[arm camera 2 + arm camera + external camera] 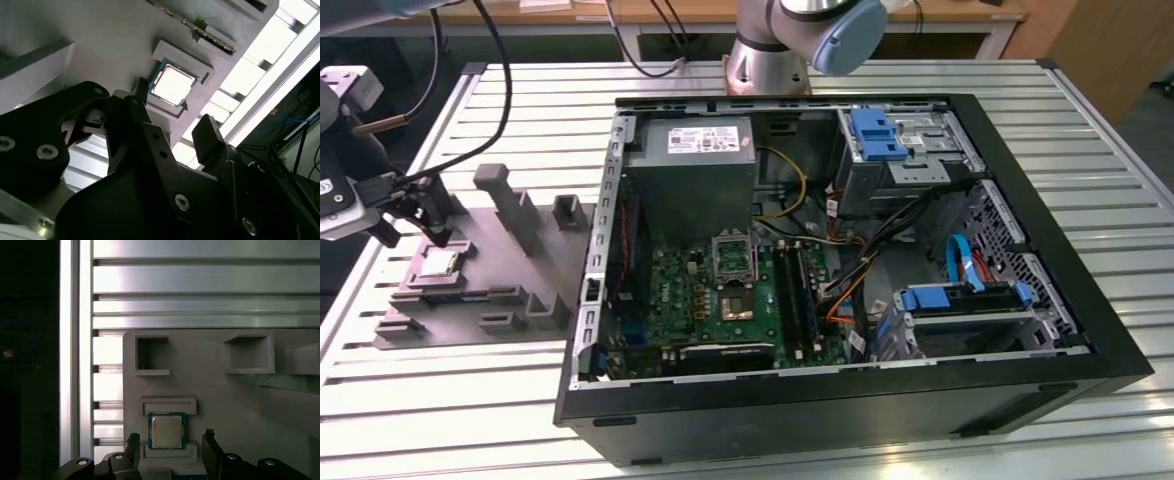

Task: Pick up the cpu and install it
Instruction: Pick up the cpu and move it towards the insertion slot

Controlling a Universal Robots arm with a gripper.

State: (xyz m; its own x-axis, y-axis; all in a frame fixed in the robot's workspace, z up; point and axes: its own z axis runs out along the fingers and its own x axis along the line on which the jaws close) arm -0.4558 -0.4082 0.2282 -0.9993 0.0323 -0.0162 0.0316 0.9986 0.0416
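Observation:
The cpu [443,263], a small flat square chip with a pale silver top, lies in a shallow pocket of the grey moulded tray [500,262] at the exterior view's left. My gripper [414,232] hovers just above it, open, with one dark finger on each side of the chip. In the first wrist view the cpu [167,431] sits between the two fingertips [208,436] of the gripper [170,436], and nothing is gripped. The second wrist view shows the cpu [172,84] just beyond the gripper [172,112]. The open metal-framed socket [732,262] sits on the green motherboard inside the case.
The open black computer case [854,400] fills the middle of the slatted metal table, with a grey power supply [694,160], cables and blue drive brackets inside. Upright blocks [507,200] rise from the tray close to my gripper. The arm's base [781,50] stands behind the case.

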